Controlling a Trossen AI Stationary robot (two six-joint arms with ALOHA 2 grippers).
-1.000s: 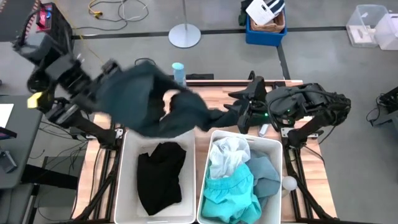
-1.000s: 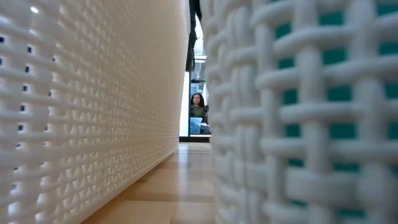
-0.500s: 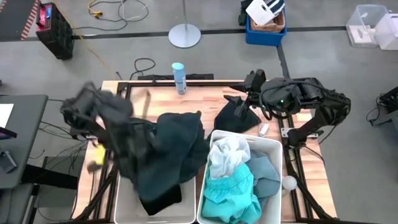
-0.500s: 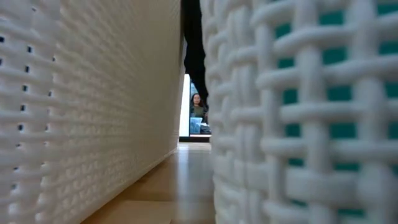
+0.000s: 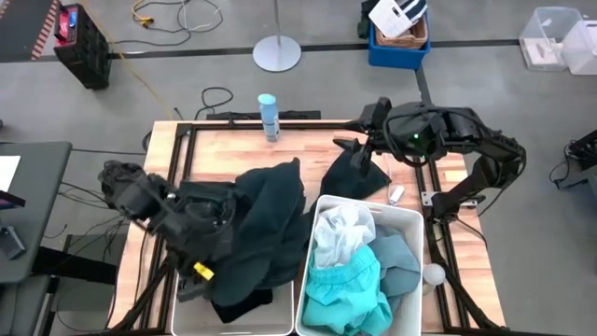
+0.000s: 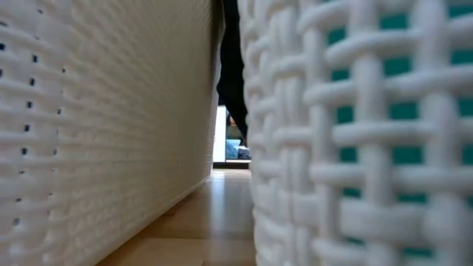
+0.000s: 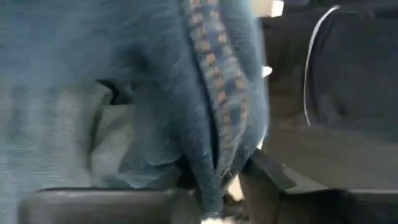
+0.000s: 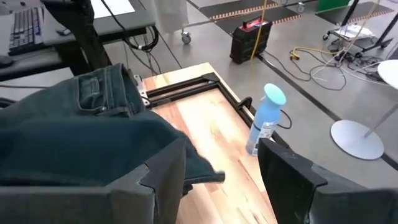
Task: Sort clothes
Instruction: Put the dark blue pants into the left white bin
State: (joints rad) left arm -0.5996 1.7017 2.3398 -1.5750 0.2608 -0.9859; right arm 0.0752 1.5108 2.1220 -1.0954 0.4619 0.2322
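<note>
Left claw point(image 5: 201, 271) is low over the left bin point(image 5: 187, 313), lower left of the high view, buried in the dark green garment point(image 5: 256, 229); the left wrist view shows fabric still between its fingers, but can't tell whether the claw is still gripping or letting go. The garment is only half in: the bulk drapes over the bin's far rim onto the table point(image 5: 224, 154), centre frame. To do this well, open fully, lift straight up clear of the cloth, then push the overhang in. Right claw point(image 5: 359, 159), upper right, fingers spread, holds nothing, hovering near a trailing part of the same garment point(image 5: 347, 180) on the table. Right bin point(image 5: 410, 217) holds the turquoise, white and grey-blue clothes.
</note>
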